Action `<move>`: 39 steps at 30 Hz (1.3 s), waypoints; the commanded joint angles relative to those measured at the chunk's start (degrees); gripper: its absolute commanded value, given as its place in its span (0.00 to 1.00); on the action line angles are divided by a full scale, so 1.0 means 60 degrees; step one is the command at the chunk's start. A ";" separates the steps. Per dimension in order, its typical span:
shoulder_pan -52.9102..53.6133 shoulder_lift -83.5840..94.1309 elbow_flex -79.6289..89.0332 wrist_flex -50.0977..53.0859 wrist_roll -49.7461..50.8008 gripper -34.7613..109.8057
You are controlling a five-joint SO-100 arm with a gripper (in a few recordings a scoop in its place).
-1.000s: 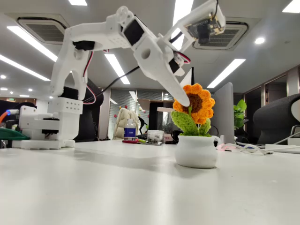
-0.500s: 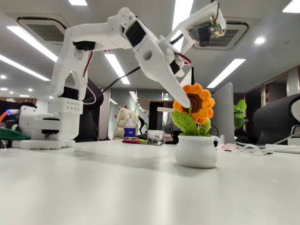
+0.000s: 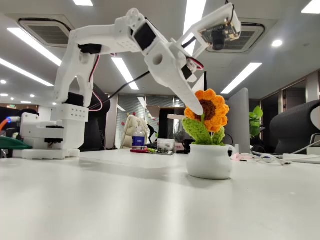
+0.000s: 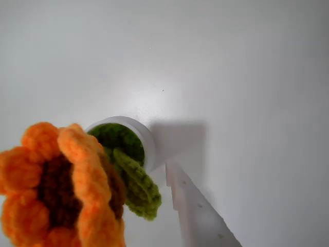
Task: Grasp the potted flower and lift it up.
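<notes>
White tabletop (image 3: pixel 100 200) is seen across the whole lower half of the fixed view, bare and glossy in the foreground. Right of centre on it, the potted flower (image 3: pixel 208 145) is observed standing upright: a squat white pot with green knitted leaves and an orange-petalled head with a brown centre. In the wrist view the same potted flower (image 4: pixel 77 190) is recorded at lower left, seen from above, with its head nearest the lens and the pot rim behind it.

The end effector (image 3: pixel 196 102) is noted just above and left of the flower head in the fixed view, its long white finger (image 3: pixel 187 95) sloping down to a tip at the edge of the petals; whether contact is made cannot be told. One white finger (image 4: pixel 198 216) is seen at the bottom of the wrist view, beside the pot and apart from it. Nothing is gripped; the jaws are fully parted.

Further back at the left, the white arm base (image 3: pixel 50 135) is seen resting on the tabletop. Beyond it, a water bottle (image 3: pixel 138 137), a monitor (image 3: pixel 239 122) and a leafy houseplant (image 3: pixel 256 120) are registered under ceiling light strips.
</notes>
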 commanded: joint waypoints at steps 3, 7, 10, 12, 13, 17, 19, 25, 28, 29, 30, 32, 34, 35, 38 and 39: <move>-0.0044 0.0132 -0.0293 0.0117 -0.0029 0.90; -0.0059 0.0132 -0.0293 0.0161 -0.0029 0.81; -0.0073 0.0132 -0.0293 0.0176 0.0000 0.73; -0.0088 0.0132 -0.0293 0.0190 0.0000 0.63; -0.0088 0.0132 -0.0293 0.0205 0.0000 0.62; -0.0117 0.0132 -0.0293 0.0249 0.0000 0.53; -0.0146 0.0132 -0.0293 0.0308 0.0000 0.53; -0.0190 0.0088 -0.0278 0.0557 0.0029 0.30; -0.0205 0.0088 -0.0278 0.0513 0.0132 0.24; -0.0205 0.0088 -0.0278 0.0513 0.0132 0.24; -0.0205 0.0088 -0.0278 0.0513 0.0132 0.24; -0.0205 0.0103 -0.0278 0.0513 0.0103 0.24; -0.0205 0.0117 -0.0278 0.0513 0.0103 0.24; -0.0205 0.0117 -0.0278 0.0513 0.0117 0.24; -0.0205 0.0117 -0.0278 0.0498 0.0132 0.24; -0.0205 0.0117 -0.0278 0.0498 0.0132 0.24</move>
